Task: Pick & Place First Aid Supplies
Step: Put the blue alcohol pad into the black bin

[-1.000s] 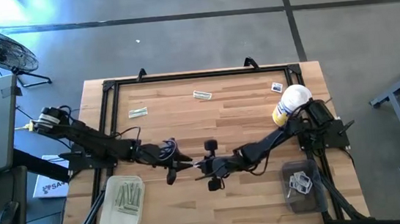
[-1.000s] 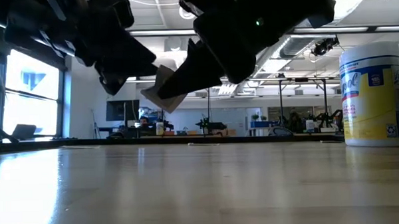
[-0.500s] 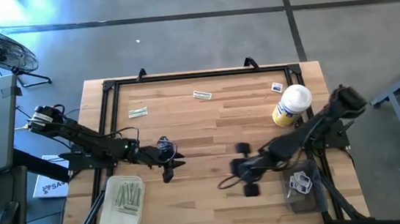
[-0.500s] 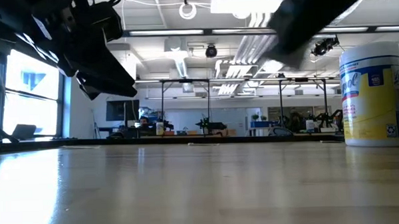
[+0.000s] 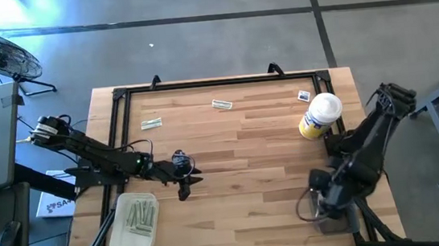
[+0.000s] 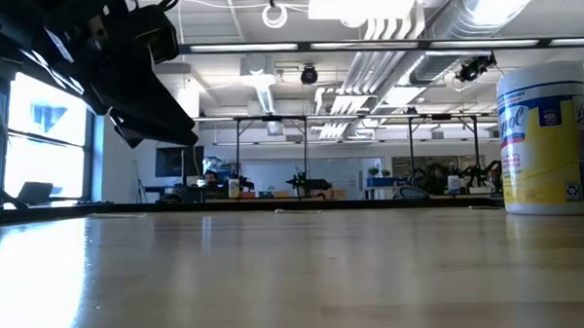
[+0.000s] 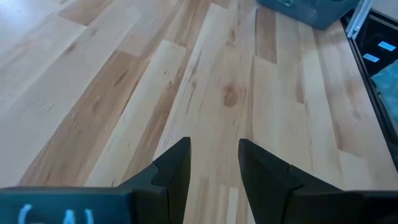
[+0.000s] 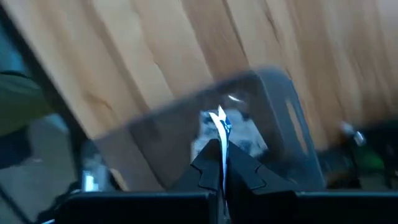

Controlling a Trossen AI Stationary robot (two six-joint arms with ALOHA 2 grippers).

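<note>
My right gripper (image 8: 222, 146) points down over the dark grey bin (image 8: 273, 93) at the table's near right corner, shut on a small white packet with a blue mark (image 8: 220, 119). More white packets (image 8: 250, 142) lie in the bin. My left gripper (image 7: 214, 155) hovers open over bare wood left of centre (image 5: 190, 181), nothing between its fingers. Three loose packets (image 5: 151, 123) (image 5: 222, 104) (image 5: 304, 95) lie flat near the far edge. A white tray (image 5: 135, 222) at the near left holds several pale greenish strips. My right gripper pinches the small white packet between its two fingers, and the packet shows edge-on, its free end (image 8: 219, 115) sticking out past the fingertips. The fingers come from above, pointing down. The packet hangs clear above the bin.
A yellow bottle with a white cap (image 5: 320, 115) stands at the far right, close behind my right arm; in the low view it is the yellow tub (image 6: 549, 140). A black frame (image 5: 215, 81) rims the table. Bare wood lies across the middle.
My right gripper has swung from the table's middle toward the right and near edges, risen, and tipped to point down over the dark bin, carrying the packet that was between the two grippers. My left gripper stays left of centre.
</note>
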